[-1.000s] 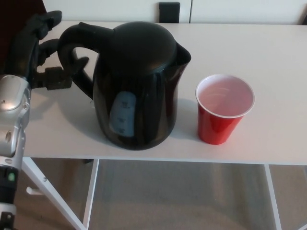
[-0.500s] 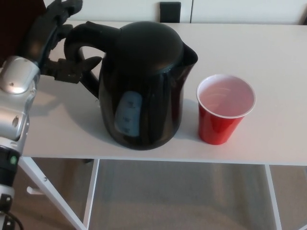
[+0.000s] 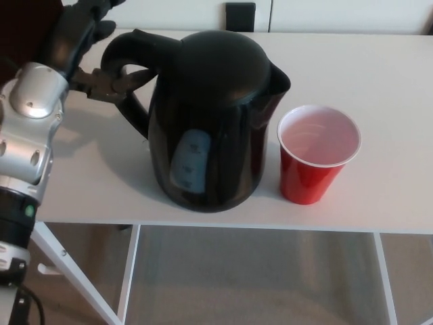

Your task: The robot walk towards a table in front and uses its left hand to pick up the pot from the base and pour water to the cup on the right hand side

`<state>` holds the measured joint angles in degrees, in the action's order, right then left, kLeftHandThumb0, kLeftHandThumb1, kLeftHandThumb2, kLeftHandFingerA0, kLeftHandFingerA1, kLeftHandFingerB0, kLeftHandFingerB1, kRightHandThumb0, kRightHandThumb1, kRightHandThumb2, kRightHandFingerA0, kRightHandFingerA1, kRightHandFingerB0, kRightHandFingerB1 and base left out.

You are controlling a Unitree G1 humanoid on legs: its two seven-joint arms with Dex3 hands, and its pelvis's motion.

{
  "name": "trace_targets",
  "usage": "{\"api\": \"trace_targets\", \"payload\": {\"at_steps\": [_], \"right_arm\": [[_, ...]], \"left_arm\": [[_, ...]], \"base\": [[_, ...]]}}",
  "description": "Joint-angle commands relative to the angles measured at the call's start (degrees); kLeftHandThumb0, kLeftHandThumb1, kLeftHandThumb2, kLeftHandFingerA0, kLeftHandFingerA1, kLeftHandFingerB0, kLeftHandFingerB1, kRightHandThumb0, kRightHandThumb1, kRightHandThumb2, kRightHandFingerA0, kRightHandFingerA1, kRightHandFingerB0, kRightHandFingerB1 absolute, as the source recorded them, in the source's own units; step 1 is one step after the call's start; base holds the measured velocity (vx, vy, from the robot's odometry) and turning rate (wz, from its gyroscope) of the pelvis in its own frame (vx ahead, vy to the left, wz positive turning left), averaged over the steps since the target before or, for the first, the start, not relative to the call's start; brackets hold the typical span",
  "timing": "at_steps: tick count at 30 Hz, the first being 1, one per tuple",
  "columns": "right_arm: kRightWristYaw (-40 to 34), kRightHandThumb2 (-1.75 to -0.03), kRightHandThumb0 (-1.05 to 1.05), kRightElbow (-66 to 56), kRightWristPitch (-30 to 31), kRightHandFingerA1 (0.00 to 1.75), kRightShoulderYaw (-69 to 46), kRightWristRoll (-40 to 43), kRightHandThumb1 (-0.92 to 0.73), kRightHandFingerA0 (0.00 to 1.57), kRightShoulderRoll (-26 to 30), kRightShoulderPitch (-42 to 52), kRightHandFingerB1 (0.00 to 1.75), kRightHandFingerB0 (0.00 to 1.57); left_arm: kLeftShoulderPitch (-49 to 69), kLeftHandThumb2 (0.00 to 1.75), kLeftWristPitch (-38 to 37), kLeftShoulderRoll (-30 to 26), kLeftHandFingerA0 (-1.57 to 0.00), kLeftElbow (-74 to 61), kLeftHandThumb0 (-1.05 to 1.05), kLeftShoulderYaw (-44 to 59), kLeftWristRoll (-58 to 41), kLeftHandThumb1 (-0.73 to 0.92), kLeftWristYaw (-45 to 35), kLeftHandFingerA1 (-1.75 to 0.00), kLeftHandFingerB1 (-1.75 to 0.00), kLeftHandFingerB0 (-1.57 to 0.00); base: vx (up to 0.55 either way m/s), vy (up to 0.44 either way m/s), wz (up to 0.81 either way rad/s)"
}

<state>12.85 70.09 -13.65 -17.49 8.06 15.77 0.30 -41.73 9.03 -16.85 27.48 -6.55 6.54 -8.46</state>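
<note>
Moved: pot (image 3: 213, 122) sits a bit further right than a second ago, closer to the cup (image 3: 316, 154); left hand (image 3: 91, 51) has slid up to the handle (image 3: 132, 68).
Pot spot: standing upright on the white table (image 3: 379, 74), near its front edge, just left of the cup, small gap between them.
Count: one black pot, one red cup, one robot hand showing.
Left hand: fingers look still open beside the handle; only the thumb reaches across it.
Around: silver forearm (image 3: 30, 135) at the left edge; the table frame (image 3: 128, 271) below; nothing between pot and cup.
Pointing: spout faces right toward the cup, handle points left, long axis vertical.
</note>
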Motion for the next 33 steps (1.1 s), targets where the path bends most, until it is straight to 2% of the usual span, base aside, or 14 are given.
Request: {"api": "trace_targets", "payload": {"at_steps": [1, 3, 6, 7, 11, 15, 17, 19, 20, 24, 26, 27, 28, 33], "right_arm": [[-0.27, -0.86, -0.34, 0.19, 0.18, 0.74, 0.00, -0.05, -0.27, 0.48, 0.61, 0.77, 0.66, 0.37], [-0.14, -0.88, -0.31, -0.38, 0.09, 0.74, 0.16, -0.08, -0.23, 0.48, 0.59, 0.73, 0.66, 0.37], [-0.16, -0.74, -0.37, 0.00, 0.11, 0.78, 0.12, -0.04, -0.32, 0.48, 0.66, 0.44, 0.66, 0.41], [-0.40, -0.87, -0.30, -0.02, 0.10, 0.72, 0.35, -0.30, -0.23, 0.45, 0.70, 0.26, 0.66, 0.37], [-0.15, -0.87, -0.31, -0.11, 0.13, 0.71, 0.46, -0.21, -0.21, 0.44, 0.82, -0.13, 0.66, 0.36], [-0.06, -0.88, -0.31, -0.91, 0.03, 0.72, 0.45, -0.05, -0.22, 0.43, 0.84, -0.52, 0.67, 0.38], [-0.03, -0.88, -0.31, -1.29, 0.10, 0.72, 0.64, -0.22, -0.23, 0.44, 0.98, -0.46, 0.67, 0.39], [-0.11, -0.88, -0.31, -1.09, 0.17, 0.71, 0.73, -0.36, -0.23, 0.43, 1.09, -0.57, 0.67, 0.39], [-0.21, -0.76, -0.36, -0.85, 0.24, 0.73, 0.81, -0.46, -0.33, 0.44, 1.13, -0.84, 0.65, 0.41], [-0.03, -0.75, -0.39, -0.06, -0.07, 0.73, 1.03, -0.79, -0.33, 0.44, 1.36, -1.30, 0.66, 0.42], [-0.05, -0.88, -0.33, -0.56, 0.04, 0.69, 1.27, -0.99, -0.23, 0.40, 1.39, -1.10, 0.67, 0.40], [0.01, -0.89, -0.32, -0.79, 0.07, 0.70, 1.31, -0.98, -0.23, 0.41, 1.34, -1.14, 0.67, 0.39], [-0.09, -0.76, -0.40, -0.73, -0.01, 0.73, 1.38, -1.11, -0.32, 0.44, 1.35, -1.08, 0.66, 0.43], [-0.86, -0.87, -0.35, -0.75, -0.13, 0.71, 2.00, -1.87, -0.27, 0.44, 1.52, -0.90, 0.68, 0.43]], "left_arm": [[-2.08, 0.58, 0.42, 0.74, -0.86, 3.47, -0.28, -1.75, 3.47, 0.61, 1.36, -0.48, -0.30, -0.27], [-4.67, 0.65, 1.21, 1.11, -1.21, 7.08, -0.16, -4.67, 6.63, 0.81, 2.26, -0.59, -0.35, -0.45], [-6.04, 0.65, 0.99, 1.62, -1.21, 9.02, -0.11, -5.87, 7.06, 0.80, 2.25, -0.73, -0.39, -0.57], [-6.72, 0.63, 1.32, 2.13, -1.15, 10.11, -0.05, -6.41, 7.20, 0.76, 2.03, -1.02, -0.45, -0.72], [-7.25, 0.67, 1.10, 2.85, -1.06, 11.91, 0.05, -7.28, 6.94, 0.75, 0.53, -1.04, -0.66, -0.93], [-6.78, 0.66, 0.07, 3.29, -1.01, 12.25, 0.08, -7.10, 6.69, 0.64, 0.25, -1.11, -0.97, -0.88], [-6.20, 0.81, 0.11, 3.37, -0.97, 11.44, 0.06, -6.70, 6.15, 0.71, -0.40, -1.30, -1.12, -0.77], [-5.80, 0.82, 0.25, 3.56, -0.95, 10.92, 0.04, -6.32, 5.79, 0.74, -0.73, -1.36, -1.15, -0.74], [-5.82, 0.70, -0.05, 3.64, -0.93, 11.07, -0.05, -6.01, 5.54, 0.81, -0.83, -1.52, -1.27, -0.69], [-5.63, 0.66, -0.16, 4.24, -0.89, 11.13, -0.08, -4.37, 3.93, 0.82, -1.80, -1.58, -1.26, -0.67], [-5.45, 0.65, 2.80, 5.42, -0.83, 10.11, -0.04, -0.28, -1.49, 0.90, -5.01, -1.65, -1.21, -0.62], [-5.73, 0.85, 6.08, 6.37, -1.07, 9.79, -0.13, 3.92, -6.73, 0.77, -8.01, -1.51, -1.14, -0.65], [-5.84, 0.77, 8.46, 6.95, -0.79, 9.52, -0.06, 6.91, -9.88, 0.81, -9.55, -1.74, -1.42, -0.56], [-6.37, 0.74, 13.65, 7.99, -0.92, 8.87, -0.13, 15.40, -16.65, 0.80, -12.01, -1.66, -1.38, -0.69]], "base": [[0.00, 0.000, 0.00], [0.00, 0.000, 0.00], [0.00, 0.000, 0.00], [0.00, 0.000, 0.00], [0.00, 0.000, 0.00], [0.00, 0.000, 0.00], [0.00, 0.000, 0.00], [0.00, 0.000, 0.00], [0.00, 0.000, 0.00], [0.00, 0.000, 0.00], [0.00, 0.000, 0.00], [0.00, 0.000, 0.00], [0.00, 0.000, 0.00], [0.00, 0.000, 0.00]]}}
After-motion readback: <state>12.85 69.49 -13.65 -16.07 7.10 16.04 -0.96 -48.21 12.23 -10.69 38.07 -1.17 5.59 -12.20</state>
